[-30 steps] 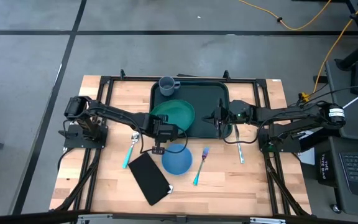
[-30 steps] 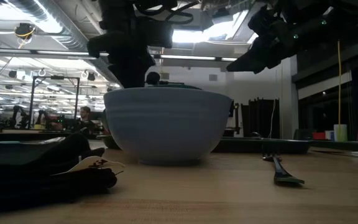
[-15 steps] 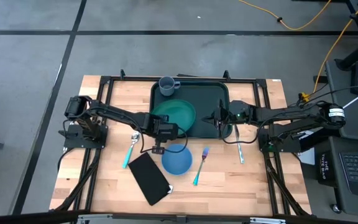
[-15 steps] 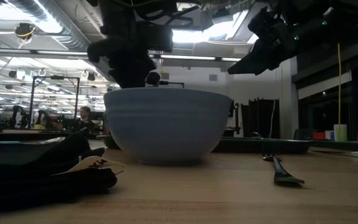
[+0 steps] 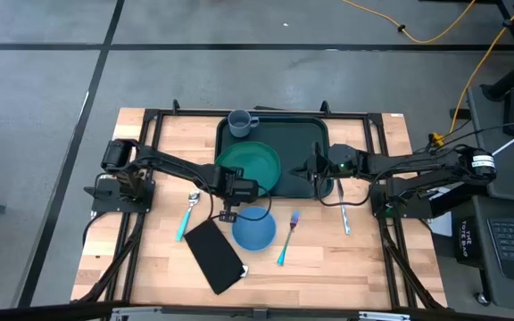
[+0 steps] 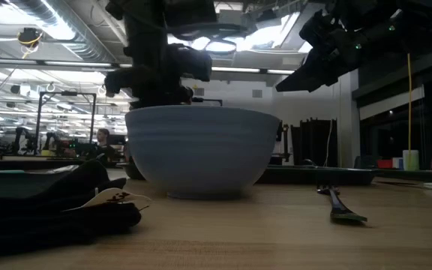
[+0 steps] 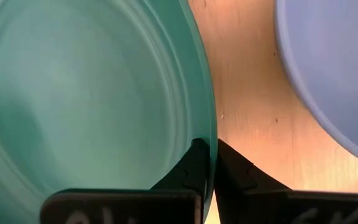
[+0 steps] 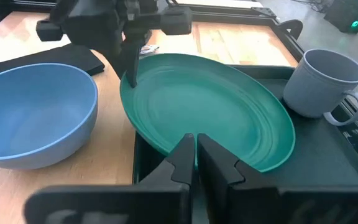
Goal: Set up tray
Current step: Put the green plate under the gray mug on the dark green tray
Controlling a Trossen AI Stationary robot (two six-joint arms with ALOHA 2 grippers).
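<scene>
tray (image 5: 302, 143): dark green, at the table's far edge, centred; long axis runs left-right.
in tray: grey mug (image 5: 240, 122) in its far-left corner. Green plate (image 5: 250, 165) lies tilted over the tray's near-left rim, part in, part over bare table.
left gripper (image 7: 207, 163): pinched on the plate's rim, on the side that hangs outside the tray. Nearer arm for the plate.
right gripper (image 8: 196, 152): fingers nearly together, nothing between them; it sits over the tray's right half, the plate in front of its fingertips.
key relation: tray floor lies far-right of the left gripper, so the plate likely has to slide that way to sit flat.
outside tray: blue bowl (image 5: 255, 228) just near of the plate, empty. Fork (image 5: 286, 236), spoon (image 5: 187, 214), knife (image 5: 344, 214), black napkin (image 5: 214, 253) all on the table.
</scene>
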